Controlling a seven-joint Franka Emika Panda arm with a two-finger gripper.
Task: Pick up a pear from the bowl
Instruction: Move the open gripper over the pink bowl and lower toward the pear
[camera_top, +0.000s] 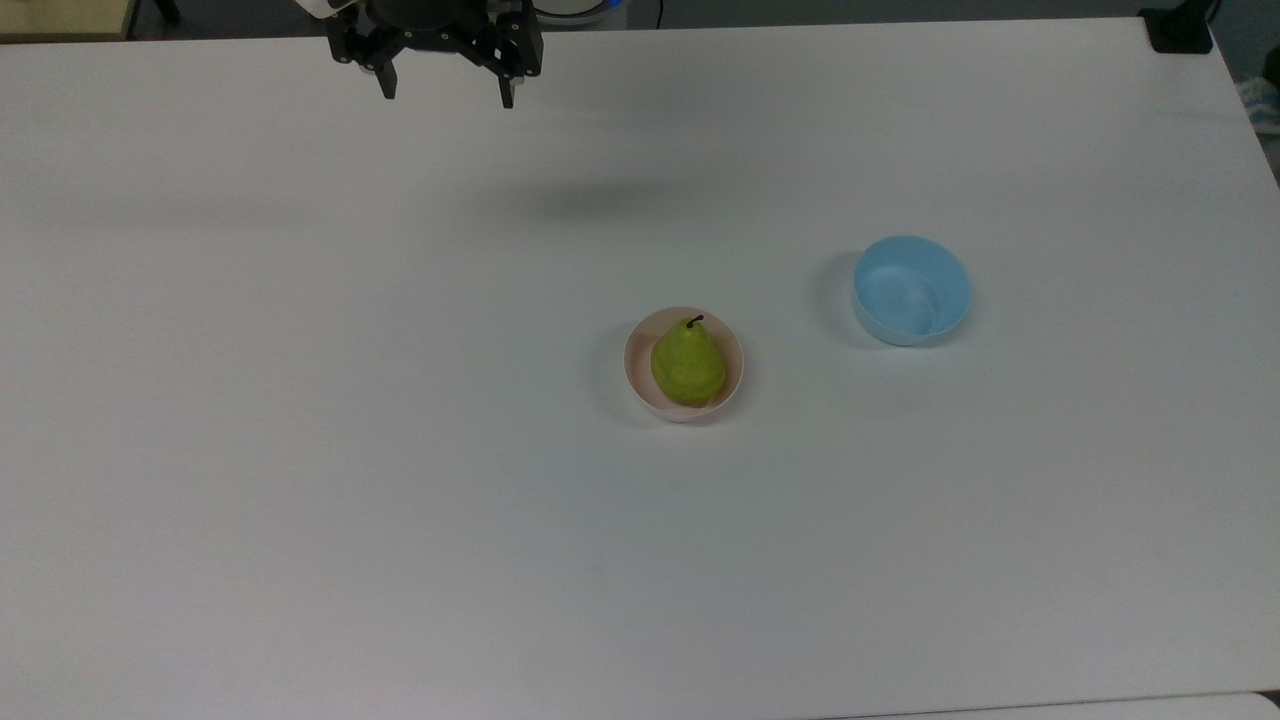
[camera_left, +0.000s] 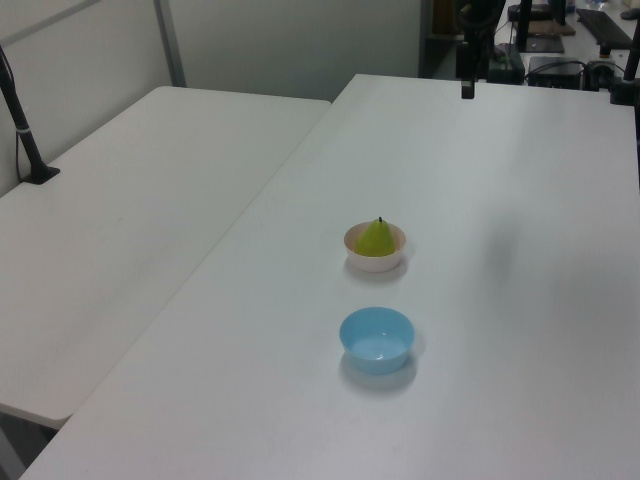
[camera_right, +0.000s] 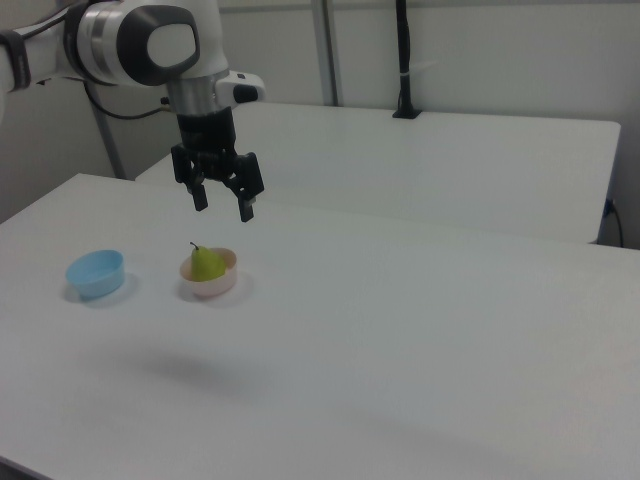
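Fingers spread, the gripper (camera_top: 446, 98) hangs at the table's (camera_top: 300, 450) far edge, well apart from the pear (camera_top: 688, 363) in its pink bowl (camera_top: 637, 375) mid-table.

No readable text, labels, brands, numbers or signs anywhere.
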